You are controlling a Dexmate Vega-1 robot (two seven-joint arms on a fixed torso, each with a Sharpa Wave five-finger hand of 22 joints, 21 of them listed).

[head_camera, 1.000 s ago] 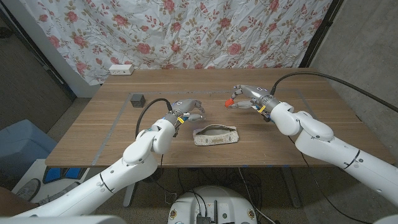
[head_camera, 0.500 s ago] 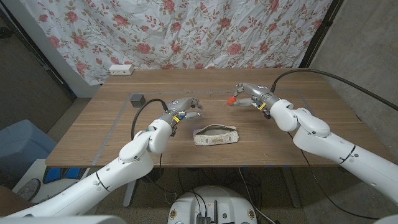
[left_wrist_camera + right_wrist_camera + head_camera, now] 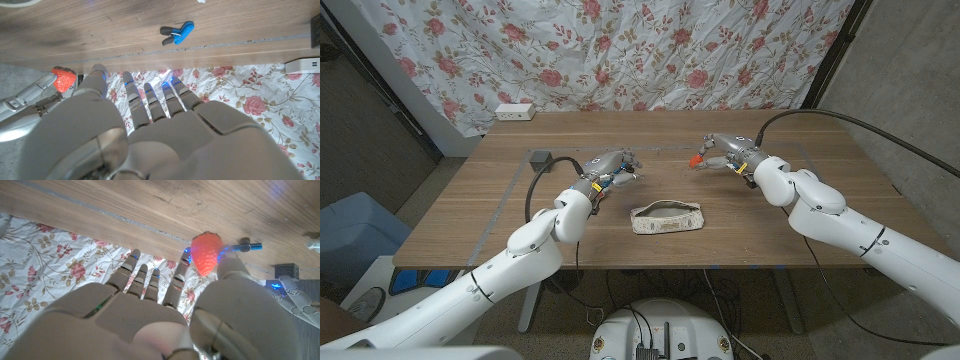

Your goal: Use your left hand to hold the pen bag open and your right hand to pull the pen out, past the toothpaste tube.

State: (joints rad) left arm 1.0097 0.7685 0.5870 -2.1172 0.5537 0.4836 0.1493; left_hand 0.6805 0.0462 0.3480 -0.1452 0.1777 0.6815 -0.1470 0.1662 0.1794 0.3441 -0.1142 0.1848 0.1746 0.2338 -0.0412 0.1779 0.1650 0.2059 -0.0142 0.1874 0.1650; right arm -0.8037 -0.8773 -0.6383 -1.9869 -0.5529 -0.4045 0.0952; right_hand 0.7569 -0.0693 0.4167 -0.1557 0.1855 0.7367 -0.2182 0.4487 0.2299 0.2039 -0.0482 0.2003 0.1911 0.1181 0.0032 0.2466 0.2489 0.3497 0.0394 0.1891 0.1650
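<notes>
The patterned pen bag (image 3: pixel 667 217) lies on the wooden table (image 3: pixel 770 215) near its front edge, its mouth facing the far side; I cannot tell what is inside. My left hand (image 3: pixel 609 168) hovers beyond and to the left of the bag, fingers (image 3: pixel 150 102) stretched out and apart, holding nothing. To the far right of the bag, my right hand (image 3: pixel 725 154) pinches a red toy strawberry between thumb and finger, well clear of the bag. In the left wrist view, that hand (image 3: pixel 30 97) and the toy strawberry appear too.
A small black box (image 3: pixel 540 157) sits at the left of the table, with a white power strip (image 3: pixel 515 111) at the far left edge. A small blue and dark clip-like object (image 3: pixel 177 34) lies on the wood. A flowered curtain hangs behind the table.
My left hand has drawn away from the bag, toward the far left. The right hand, still pinching the toy strawberry, has moved slightly farther from the bag.
</notes>
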